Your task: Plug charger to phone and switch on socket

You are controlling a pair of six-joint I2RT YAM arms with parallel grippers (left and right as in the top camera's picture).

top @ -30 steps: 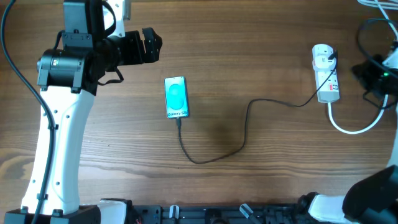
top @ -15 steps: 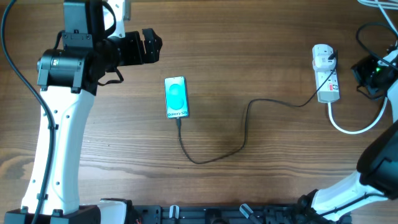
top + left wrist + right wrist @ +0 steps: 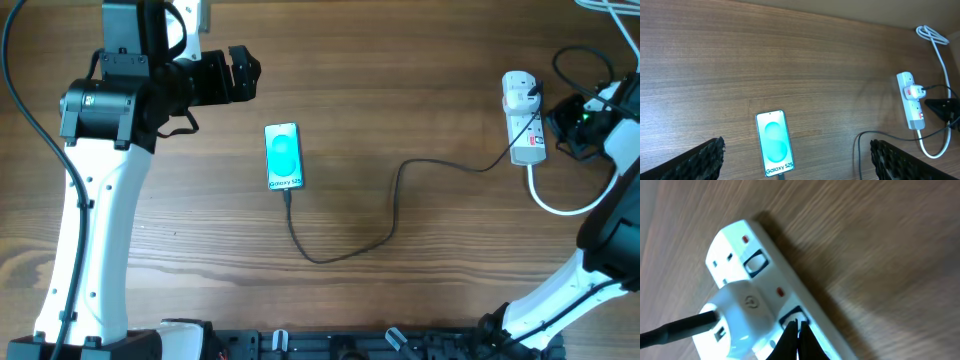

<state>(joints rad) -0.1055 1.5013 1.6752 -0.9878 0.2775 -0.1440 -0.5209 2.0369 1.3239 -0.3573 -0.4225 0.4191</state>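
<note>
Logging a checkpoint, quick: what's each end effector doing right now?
Left end effector: open, empty.
Right end effector: closed, empty, tips at the socket.

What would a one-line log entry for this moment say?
left claw: open, away from phone | right claw: shut, tips at socket switch | charger: meets phone's lower edge | switch state: cannot tell
</note>
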